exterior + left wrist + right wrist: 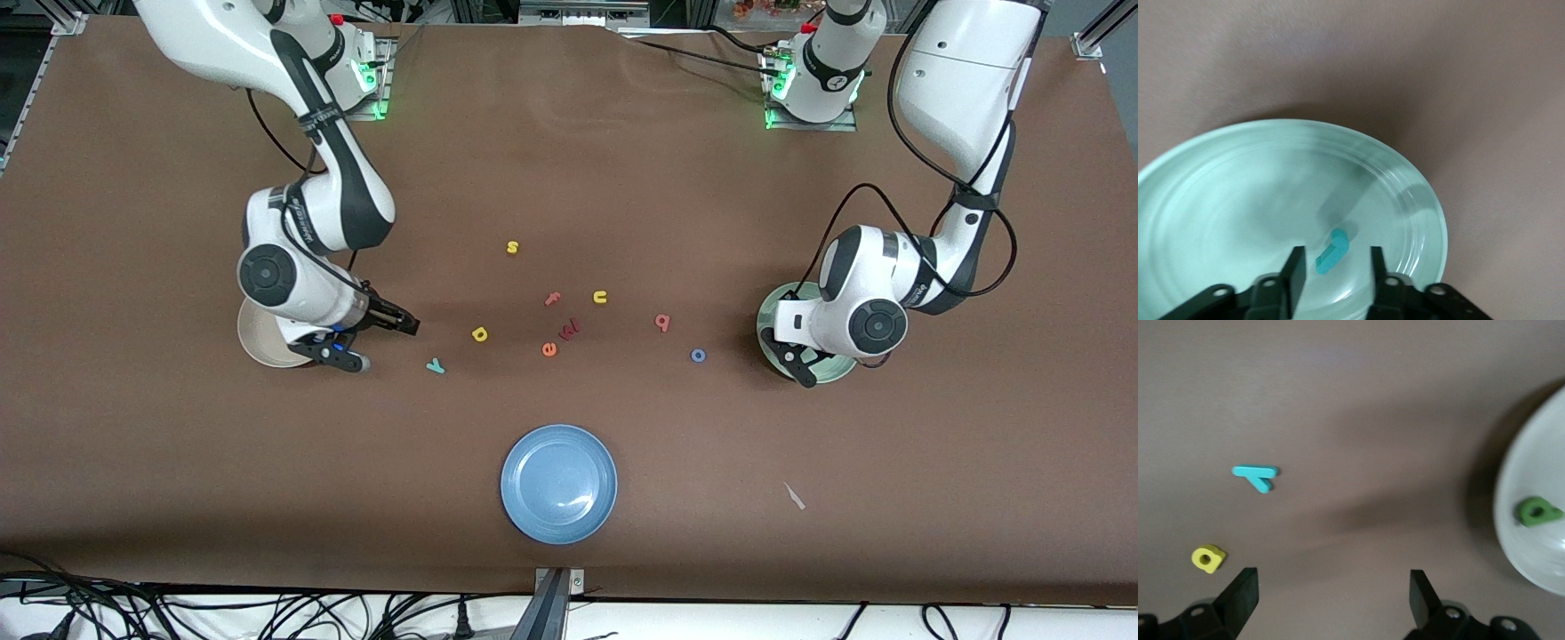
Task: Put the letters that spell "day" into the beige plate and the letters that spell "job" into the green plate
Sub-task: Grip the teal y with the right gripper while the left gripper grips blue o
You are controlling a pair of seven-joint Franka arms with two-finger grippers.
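Over green plate (pixel 1418 200), left jaws parted above teal j (pixel 1331 251), right jaws spread wide.

— What's the surface?

— A brown cloth-covered table (pixel 569 160). A round cream-beige plate (pixel 258 342) sits under the right gripper (pixel 378 342), beside its wide-open jaws. Near those jaws lie a teal foam y (pixel 435 365) and, slightly past it, a yellow foam a (pixel 479 334).

— And at the left gripper (pixel 797 364)?

— Its parted jaws hang over a pale mint-green plate (pixel 836 372). A blue foam ring o (pixel 698 356) and a salmon-pink q-shaped letter (pixel 661 322) lie near them.

— Elsewhere?

— Well apart from both jaws: a yellow s (pixel 512 247), pink f (pixel 553 299), yellow u (pixel 600 297), red w (pixel 569 329), orange e (pixel 548 349), a round blue plate (pixel 558 483) and a white scrap (pixel 794 495)
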